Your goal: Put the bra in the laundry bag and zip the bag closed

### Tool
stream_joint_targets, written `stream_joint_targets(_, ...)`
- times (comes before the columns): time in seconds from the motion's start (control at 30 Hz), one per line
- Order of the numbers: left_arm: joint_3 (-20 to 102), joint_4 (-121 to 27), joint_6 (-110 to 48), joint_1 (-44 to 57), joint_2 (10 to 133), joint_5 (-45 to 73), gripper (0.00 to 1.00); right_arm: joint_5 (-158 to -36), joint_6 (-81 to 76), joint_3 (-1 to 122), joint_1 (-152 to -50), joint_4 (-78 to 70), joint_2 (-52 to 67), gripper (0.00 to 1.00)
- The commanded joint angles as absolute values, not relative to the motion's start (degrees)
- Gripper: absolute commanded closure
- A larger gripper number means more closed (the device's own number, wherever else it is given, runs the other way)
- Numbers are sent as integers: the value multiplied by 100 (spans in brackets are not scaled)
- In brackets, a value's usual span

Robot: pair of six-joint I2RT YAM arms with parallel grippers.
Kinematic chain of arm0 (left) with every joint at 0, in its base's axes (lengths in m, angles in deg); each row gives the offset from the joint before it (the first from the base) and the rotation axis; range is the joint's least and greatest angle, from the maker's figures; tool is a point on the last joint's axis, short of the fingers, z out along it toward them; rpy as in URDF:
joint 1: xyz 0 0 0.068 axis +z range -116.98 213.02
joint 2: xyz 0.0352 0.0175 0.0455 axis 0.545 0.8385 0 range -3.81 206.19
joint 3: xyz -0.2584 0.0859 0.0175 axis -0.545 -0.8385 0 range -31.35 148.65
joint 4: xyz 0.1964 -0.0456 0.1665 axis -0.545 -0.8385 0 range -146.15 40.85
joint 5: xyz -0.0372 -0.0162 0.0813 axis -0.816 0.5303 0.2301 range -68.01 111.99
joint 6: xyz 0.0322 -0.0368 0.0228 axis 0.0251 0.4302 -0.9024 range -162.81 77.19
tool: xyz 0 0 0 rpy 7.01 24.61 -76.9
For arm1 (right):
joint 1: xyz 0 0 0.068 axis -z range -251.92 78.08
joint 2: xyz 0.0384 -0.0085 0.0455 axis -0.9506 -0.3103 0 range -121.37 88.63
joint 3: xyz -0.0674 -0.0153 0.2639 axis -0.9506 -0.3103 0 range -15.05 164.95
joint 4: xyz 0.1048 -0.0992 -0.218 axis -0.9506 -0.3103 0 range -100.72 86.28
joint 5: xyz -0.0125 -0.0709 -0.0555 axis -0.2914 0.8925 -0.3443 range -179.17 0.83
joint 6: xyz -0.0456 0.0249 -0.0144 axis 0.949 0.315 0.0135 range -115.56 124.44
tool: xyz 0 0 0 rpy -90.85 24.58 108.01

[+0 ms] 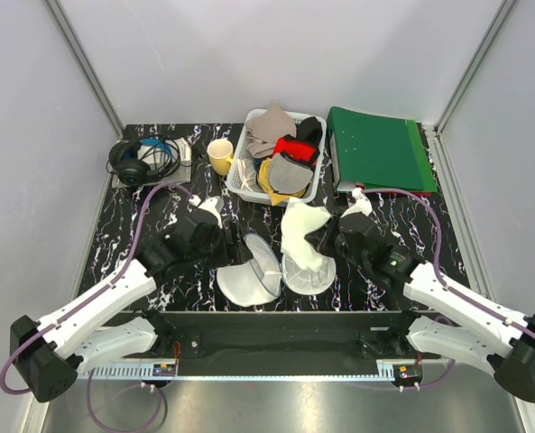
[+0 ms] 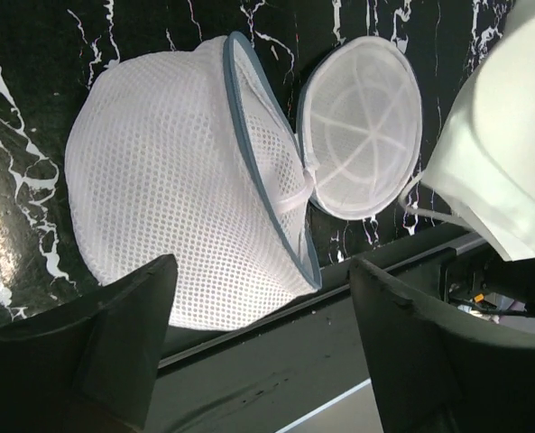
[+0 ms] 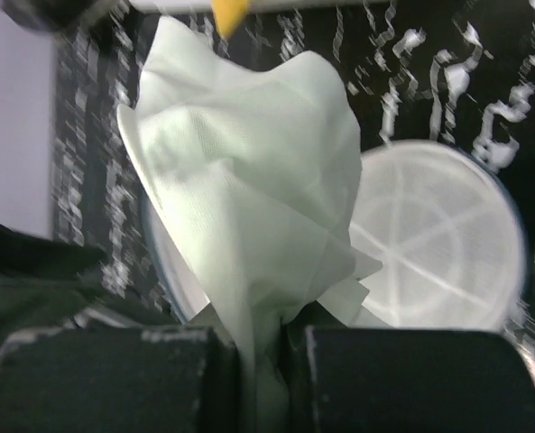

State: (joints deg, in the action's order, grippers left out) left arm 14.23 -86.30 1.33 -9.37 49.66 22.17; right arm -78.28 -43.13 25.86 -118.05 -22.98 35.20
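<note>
The laundry bag lies open like a clamshell near the table's front edge: a domed mesh half [image 1: 247, 278] on the left and a flat ribbed half [image 1: 309, 272] on the right. Both show in the left wrist view [image 2: 181, 180]. My right gripper [image 1: 328, 240] is shut on the white bra [image 1: 301, 227] and holds it bunched and upright over the right half. In the right wrist view the bra [image 3: 253, 171] rises from the shut jaws [image 3: 269, 374], with a bag half [image 3: 443, 244] behind. My left gripper [image 1: 224, 242] is open and empty, its fingers [image 2: 127, 343] held above the mesh half.
A white lattice basket [image 1: 244, 180] of grey, red and yellow garments stands at the back middle. A yellow cup [image 1: 219, 155] and headphones [image 1: 139, 161] are at the back left. A green folder [image 1: 375, 149] lies at the back right.
</note>
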Motion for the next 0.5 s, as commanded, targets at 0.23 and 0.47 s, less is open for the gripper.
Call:
stream_joint_targets(0.23, 1040, -7552, 157, -934, 5375, 2550, 35, -7117, -6471, 2617, -12016, 727, 2034, 100)
stream_joint_targets(0.47, 890, -7341, 78, -934, 5455, 2638, 42, -6202, -7114, 2810, -12500, 1184, 1323, 100)
